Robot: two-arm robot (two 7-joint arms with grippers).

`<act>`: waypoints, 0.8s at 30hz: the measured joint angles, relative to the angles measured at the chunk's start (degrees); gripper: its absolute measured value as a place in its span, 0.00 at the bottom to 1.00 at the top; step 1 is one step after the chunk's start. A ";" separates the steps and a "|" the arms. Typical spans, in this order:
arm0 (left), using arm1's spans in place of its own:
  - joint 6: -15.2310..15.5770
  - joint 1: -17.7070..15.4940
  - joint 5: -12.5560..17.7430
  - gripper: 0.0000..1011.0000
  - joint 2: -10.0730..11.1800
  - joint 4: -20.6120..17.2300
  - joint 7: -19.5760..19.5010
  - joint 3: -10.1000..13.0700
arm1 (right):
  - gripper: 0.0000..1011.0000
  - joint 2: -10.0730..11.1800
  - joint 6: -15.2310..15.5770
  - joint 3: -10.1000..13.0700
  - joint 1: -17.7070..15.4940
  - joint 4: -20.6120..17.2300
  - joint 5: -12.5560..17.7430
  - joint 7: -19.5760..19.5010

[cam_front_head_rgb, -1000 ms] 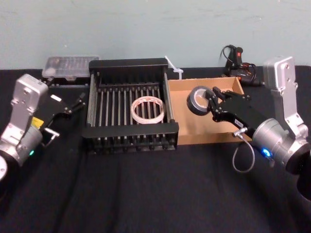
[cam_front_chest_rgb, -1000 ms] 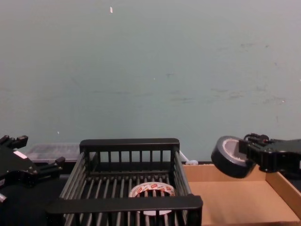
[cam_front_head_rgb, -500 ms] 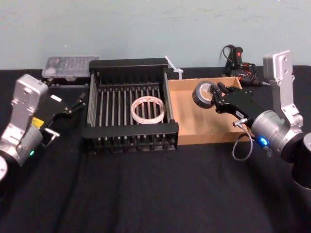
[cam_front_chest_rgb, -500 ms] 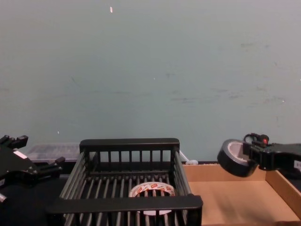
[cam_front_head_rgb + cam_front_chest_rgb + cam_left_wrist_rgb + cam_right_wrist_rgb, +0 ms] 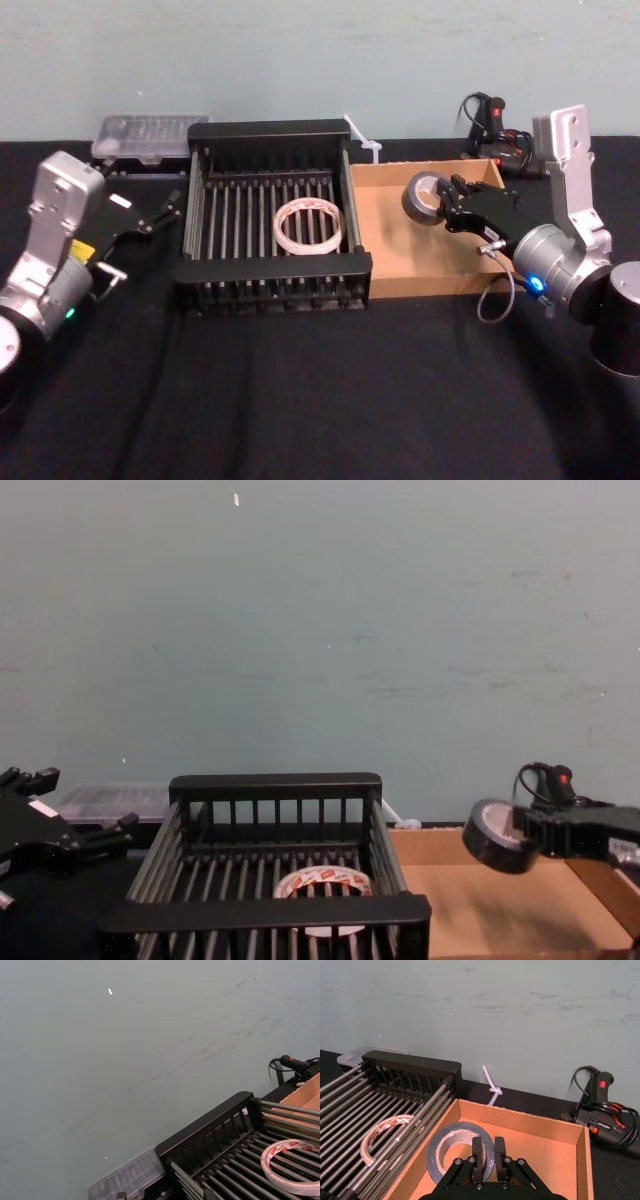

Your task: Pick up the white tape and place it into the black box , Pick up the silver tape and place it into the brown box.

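The right gripper (image 5: 447, 203) has its jaws clamped on the thick dark grey silver tape (image 5: 424, 197), held over the shallow brown cardboard box (image 5: 400, 284) near its far wall. The whitish red-marked tape (image 5: 310, 226) lies on the slatted black plastic basket's (image 5: 270, 270) floor. The left gripper (image 5: 165, 207) waits by the basket's left rim, jaws apart.

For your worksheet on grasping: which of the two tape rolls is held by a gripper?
The silver tape, clamped in the right gripper above the brown box; the white tape lies loose.
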 joint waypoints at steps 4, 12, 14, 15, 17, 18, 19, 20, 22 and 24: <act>0.00 0.00 0.00 0.99 0.00 0.00 0.00 0.00 | 0.15 -0.33 0.15 -0.12 0.74 1.64 -0.32 0.26; 0.00 0.00 0.00 0.99 0.00 0.00 0.00 0.00 | 0.15 -0.60 0.21 -0.32 1.86 4.21 -1.03 0.66; 0.00 0.00 0.00 0.99 0.00 0.00 0.00 0.00 | 0.15 -0.64 0.23 -0.43 2.22 4.87 -1.27 0.77; 0.00 0.00 0.00 0.99 0.00 0.00 0.00 0.00 | 0.15 -0.66 0.24 -0.48 2.34 5.09 -1.37 0.80; 0.00 0.00 0.00 0.99 0.00 -0.01 0.00 0.00 | 0.15 -0.74 0.25 -0.53 2.62 5.59 -1.56 0.85; 0.00 0.00 0.00 0.99 0.00 0.00 0.00 0.00 | 0.15 -0.84 0.34 -0.56 2.95 6.21 -1.65 1.02; 0.00 0.00 0.00 0.99 0.00 0.00 0.00 0.01 | 0.15 -0.87 0.40 -0.63 3.13 6.50 -1.77 1.06; 0.00 0.00 0.00 0.99 0.00 0.00 0.00 0.00 | 0.15 -0.94 0.50 -0.80 3.48 7.00 -2.09 1.06; 0.00 0.00 0.00 0.99 0.00 0.00 0.00 0.00 | 0.15 -0.94 0.54 -0.80 3.49 7.03 -2.14 1.06; 0.00 0.00 0.00 0.99 0.00 0.00 0.00 0.00 | 0.15 -0.93 0.53 -0.78 3.47 6.98 -2.13 1.07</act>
